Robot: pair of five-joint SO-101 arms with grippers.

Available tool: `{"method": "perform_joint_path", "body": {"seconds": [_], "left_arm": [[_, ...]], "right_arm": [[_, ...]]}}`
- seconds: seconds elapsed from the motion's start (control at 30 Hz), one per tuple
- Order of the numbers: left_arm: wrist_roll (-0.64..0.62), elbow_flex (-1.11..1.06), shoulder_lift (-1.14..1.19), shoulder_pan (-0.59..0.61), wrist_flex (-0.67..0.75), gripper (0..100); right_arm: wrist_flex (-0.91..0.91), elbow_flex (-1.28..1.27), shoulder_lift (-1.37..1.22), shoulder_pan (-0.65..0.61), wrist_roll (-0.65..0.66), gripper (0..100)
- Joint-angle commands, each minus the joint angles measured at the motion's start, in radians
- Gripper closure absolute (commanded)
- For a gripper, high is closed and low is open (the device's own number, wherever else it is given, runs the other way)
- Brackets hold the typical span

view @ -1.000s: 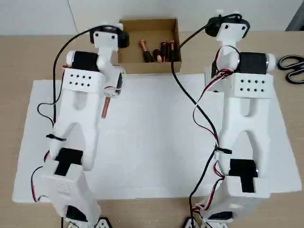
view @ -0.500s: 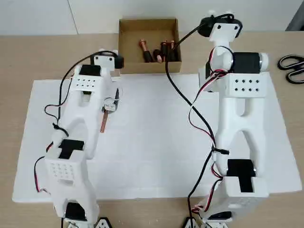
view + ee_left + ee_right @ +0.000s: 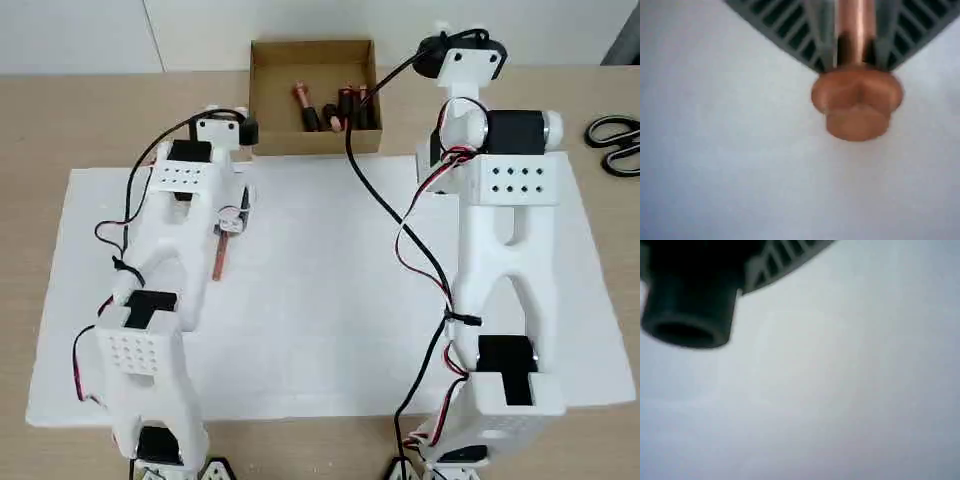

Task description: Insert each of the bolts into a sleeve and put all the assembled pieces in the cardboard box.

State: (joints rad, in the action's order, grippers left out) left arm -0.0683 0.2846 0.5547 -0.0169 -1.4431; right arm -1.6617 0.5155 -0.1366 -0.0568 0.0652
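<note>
Count: two arms, one loose bolt, one loose sleeve, one cardboard box (image 3: 263, 95), one pair of scissors (image 3: 614, 141).

The left gripper (image 3: 855, 47) is clamped on the copper bolt (image 3: 856, 102). The bolt's shank sits between the jaws and its hexagonal flanged head points at the white sheet (image 3: 330, 300).

The right gripper (image 3: 705, 265) grips the black sleeve (image 3: 687, 307), a short tube with an open bore, above the sheet.

The box stands just beyond the sheet's far edge. It holds about four copper-and-black assembled pieces (image 3: 335, 108); the exact count is unclear.

A broad stretch of sheet lies between the arms. The scissors lie at the table's right edge.
</note>
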Motion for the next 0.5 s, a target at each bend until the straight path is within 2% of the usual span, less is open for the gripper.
{"method": "perform_joint_path", "body": {"seconds": [0.0,0.37,0.47], "left_arm": [[0.008,0.002,-0.003,0.006,0.017,94],[0.008,0.008,0.066,0.006,0.044,95],[0.003,0.008,0.064,0.005,0.044,98]], "right_arm": [[0.010,0.005,0.048,-0.007,-0.011,99.5],[0.010,0.005,0.048,-0.007,-0.011,99.5],[0.010,0.005,0.048,-0.007,-0.011,99.5]]}}
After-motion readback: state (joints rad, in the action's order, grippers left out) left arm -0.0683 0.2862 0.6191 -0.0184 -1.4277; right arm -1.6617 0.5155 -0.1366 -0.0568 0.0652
